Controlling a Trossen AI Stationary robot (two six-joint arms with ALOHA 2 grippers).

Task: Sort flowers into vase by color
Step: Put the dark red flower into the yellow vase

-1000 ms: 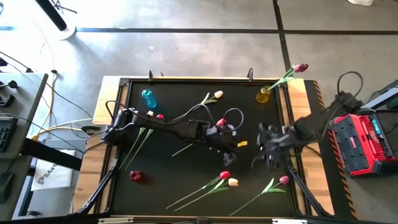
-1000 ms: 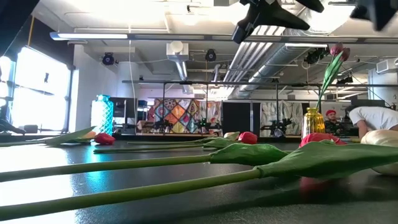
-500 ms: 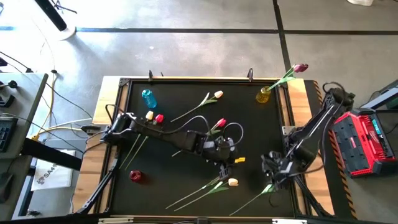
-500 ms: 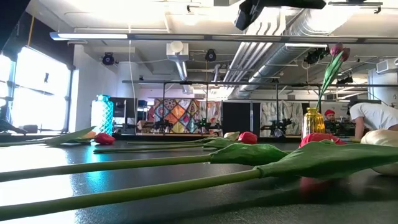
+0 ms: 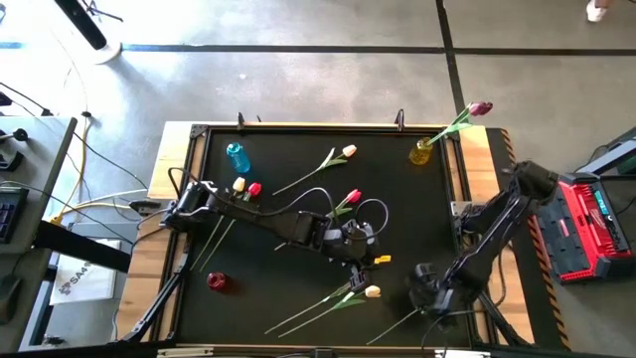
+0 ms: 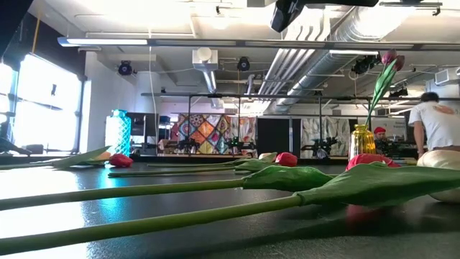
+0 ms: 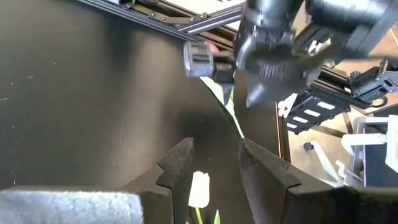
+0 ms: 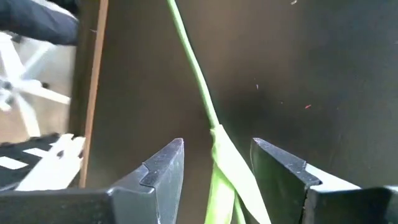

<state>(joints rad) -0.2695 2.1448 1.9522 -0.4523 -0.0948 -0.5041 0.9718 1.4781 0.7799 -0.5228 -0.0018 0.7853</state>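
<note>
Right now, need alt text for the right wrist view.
The right gripper hangs open over the black table, its two dark fingers on either side of a thin green flower stem where a leaf begins. A wooden table edge runs along one side.

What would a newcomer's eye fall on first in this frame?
Probably the right pincer, low at the table's near right, its open fingers straddling the green stem of a lying tulip. Next, the yellow vase at the far right corner, already holding two magenta tulips. The left pincer is open above a cream tulip near the middle.
</note>
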